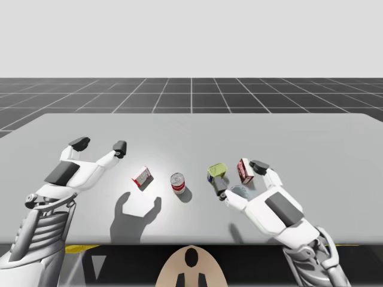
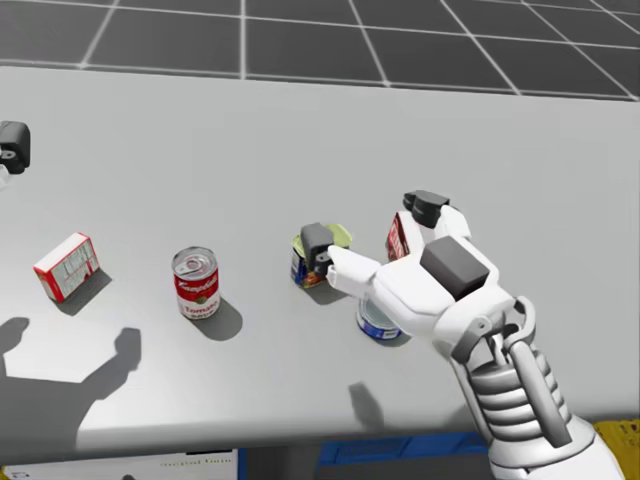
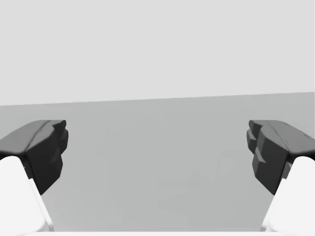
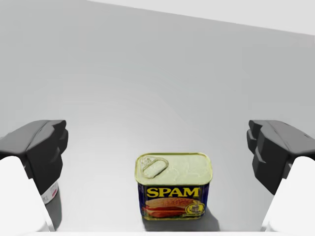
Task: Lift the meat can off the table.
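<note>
Ahead of and below the wide-open fingers of the robot's right hand (image 4: 158, 145), the meat can (image 4: 173, 187) stands upright on the smooth grey table (image 4: 147, 73), touching neither finger. It is a rounded rectangular tin with blue sides. Its pale lid and pull tab face upward, and its long side runs parallel to the line from finger to finger. The left hand (image 3: 157, 147) is open and holds nothing.

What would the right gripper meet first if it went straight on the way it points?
Probably the meat can, upright ahead of the right gripper, in line with the gap between its open fingers.
</note>
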Action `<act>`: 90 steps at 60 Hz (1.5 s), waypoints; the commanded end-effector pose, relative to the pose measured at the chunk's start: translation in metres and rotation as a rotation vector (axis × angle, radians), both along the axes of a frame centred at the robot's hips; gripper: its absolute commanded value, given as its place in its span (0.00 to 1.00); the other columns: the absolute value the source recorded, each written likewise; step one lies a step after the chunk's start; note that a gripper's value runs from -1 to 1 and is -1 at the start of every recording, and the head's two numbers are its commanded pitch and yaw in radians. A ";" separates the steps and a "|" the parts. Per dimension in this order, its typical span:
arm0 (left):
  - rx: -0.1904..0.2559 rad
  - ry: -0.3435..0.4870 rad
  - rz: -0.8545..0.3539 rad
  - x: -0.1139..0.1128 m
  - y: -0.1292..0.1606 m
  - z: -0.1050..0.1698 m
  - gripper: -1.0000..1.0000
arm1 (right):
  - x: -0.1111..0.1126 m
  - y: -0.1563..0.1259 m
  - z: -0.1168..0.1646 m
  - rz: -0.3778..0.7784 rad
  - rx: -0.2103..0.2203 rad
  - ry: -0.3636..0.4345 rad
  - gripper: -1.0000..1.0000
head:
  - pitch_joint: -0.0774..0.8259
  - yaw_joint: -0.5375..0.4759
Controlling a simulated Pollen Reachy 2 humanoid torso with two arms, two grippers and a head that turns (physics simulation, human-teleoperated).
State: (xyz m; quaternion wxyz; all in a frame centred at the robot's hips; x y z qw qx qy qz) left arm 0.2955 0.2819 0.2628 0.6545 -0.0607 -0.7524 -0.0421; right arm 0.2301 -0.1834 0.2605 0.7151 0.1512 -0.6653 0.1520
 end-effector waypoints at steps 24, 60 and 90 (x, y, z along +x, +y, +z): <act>0.012 0.004 0.005 0.000 -0.003 -0.002 0.00 | 0.031 0.031 -0.066 -0.021 -0.073 0.110 0.00 | 0.79 0.38; 0.013 0.003 0.007 -0.001 -0.004 -0.002 0.00 | 0.087 0.052 -0.094 -0.038 -0.130 0.198 0.00 | 0.79 0.39; 0.013 0.003 0.011 -0.001 -0.005 -0.002 0.00 | 0.083 0.047 -0.107 0.006 -0.097 0.267 1.00 | 0.63 0.38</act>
